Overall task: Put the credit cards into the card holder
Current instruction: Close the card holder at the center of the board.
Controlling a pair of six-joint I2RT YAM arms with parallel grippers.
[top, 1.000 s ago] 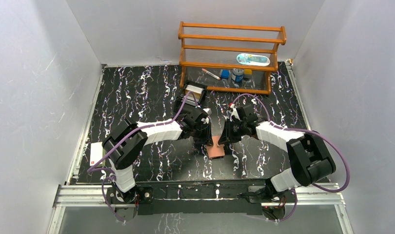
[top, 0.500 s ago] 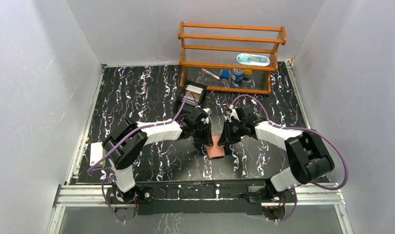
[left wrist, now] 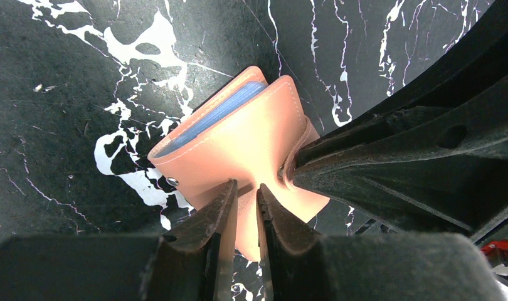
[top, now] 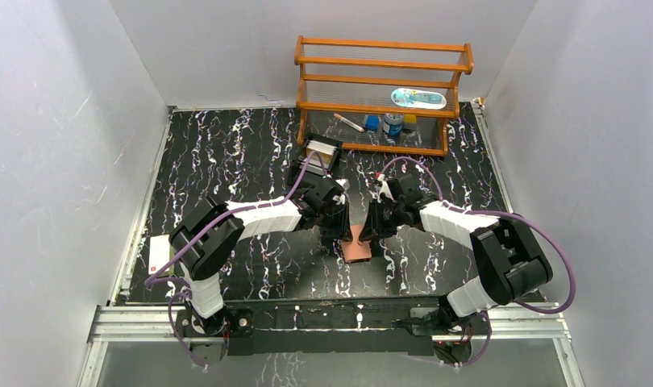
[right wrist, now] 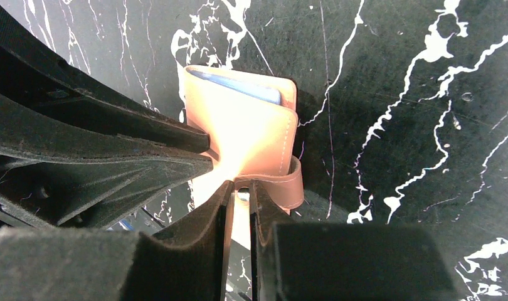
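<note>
The holder [top: 357, 248] was seen lying on the desk [top: 226, 153], about midway between the left and right edges and closer to the near edge than to the far one. It was partly folded. A blue card [left wrist: 207, 119] was tucked in its pocket, with only one long edge showing.

The left gripper [left wrist: 245, 194] was closed to a narrow slit, and an edge of the holder's leather was pinched between its fingers. The right gripper [right wrist: 241, 188] was likewise almost closed, with its fingers at the snap tab [right wrist: 283, 185] but not yet closed on the leather. In the top view the two grippers were met over the holder, the left gripper from the left and the right gripper from the right.

A white card [top: 158, 252] was left by the left edge, near the near-left corner, well apart from the holder. A tray [top: 322, 153] was set beside a wooden rack [top: 384, 93] at the far edge.
</note>
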